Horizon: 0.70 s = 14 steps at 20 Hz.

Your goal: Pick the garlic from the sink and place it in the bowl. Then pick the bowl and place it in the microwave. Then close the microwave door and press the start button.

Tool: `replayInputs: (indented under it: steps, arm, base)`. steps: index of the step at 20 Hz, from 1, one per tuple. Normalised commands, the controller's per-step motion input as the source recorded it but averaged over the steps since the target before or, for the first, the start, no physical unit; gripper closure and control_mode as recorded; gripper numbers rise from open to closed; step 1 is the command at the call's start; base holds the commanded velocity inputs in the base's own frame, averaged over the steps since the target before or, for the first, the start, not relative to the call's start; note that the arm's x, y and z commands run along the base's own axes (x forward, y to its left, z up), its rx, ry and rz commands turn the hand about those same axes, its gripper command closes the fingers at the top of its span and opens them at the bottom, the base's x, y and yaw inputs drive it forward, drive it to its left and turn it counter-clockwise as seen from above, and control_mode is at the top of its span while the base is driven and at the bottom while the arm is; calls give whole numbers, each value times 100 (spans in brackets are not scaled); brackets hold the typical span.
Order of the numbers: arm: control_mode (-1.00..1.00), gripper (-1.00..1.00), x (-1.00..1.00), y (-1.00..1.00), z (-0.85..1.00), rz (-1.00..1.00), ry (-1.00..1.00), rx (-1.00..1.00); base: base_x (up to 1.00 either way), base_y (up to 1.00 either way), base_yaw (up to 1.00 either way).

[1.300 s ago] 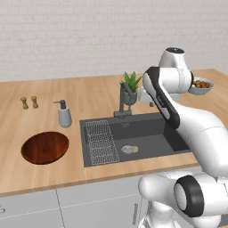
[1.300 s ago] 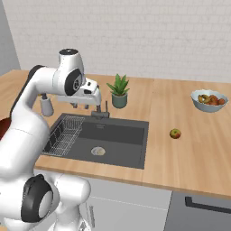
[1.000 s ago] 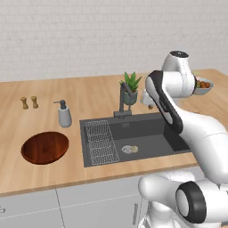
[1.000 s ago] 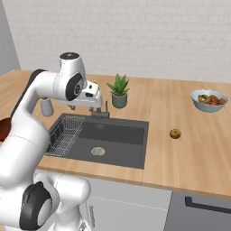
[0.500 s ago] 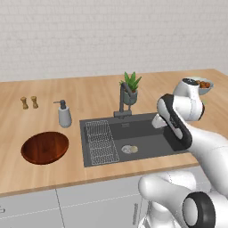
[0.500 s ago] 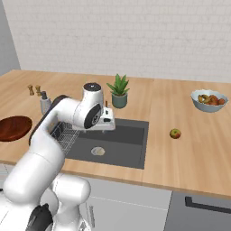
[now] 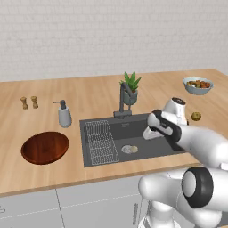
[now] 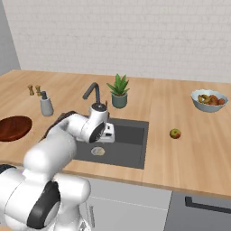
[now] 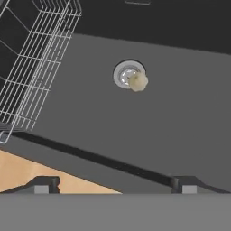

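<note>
The garlic [image 9: 138,81], a small off-white bulb, lies on the floor of the dark grey sink [image 9: 180,117], touching the round drain [image 9: 127,74]. It also shows as a pale spot in the left base view [image 7: 133,149] and the right base view [image 8: 100,152]. My gripper [image 9: 115,187] hangs open over the basin, well above the floor and short of the garlic, fingers wide apart with nothing between them. It is also in the base views [image 7: 149,132] [image 8: 108,135]. The reddish-brown bowl [image 7: 44,147] [image 8: 13,127] sits on the counter left of the sink. The microwave and its door are out of view.
A wire rack [image 9: 31,58] fills the sink's left part [image 7: 100,142]. The faucet [image 7: 124,95] and a potted plant [image 7: 131,87] stand behind the basin. A soap dispenser [image 7: 63,115], two shakers [image 7: 29,102], a greenish-brown fruit [image 8: 175,133] and a grey fruit bowl [image 8: 209,99] stand on the counter.
The arm has swung down from high above the faucet, bringing the gripper down over the sink basin, still well above the garlic. Garlic and bowl have not moved.
</note>
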Motion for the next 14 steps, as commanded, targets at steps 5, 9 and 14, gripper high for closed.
replayInputs:
  steps: [5,9,14]
  arm:
    - [-100,-100,45,7,-72,0,9,4]
    - [-100,-100,30,31,-41,-1,12,0]
    - [-100,-100,12,8,-32,-2,6,0]
  base:
    - [0,0,0]
    - [0,0,0]
    - [0,0,0]
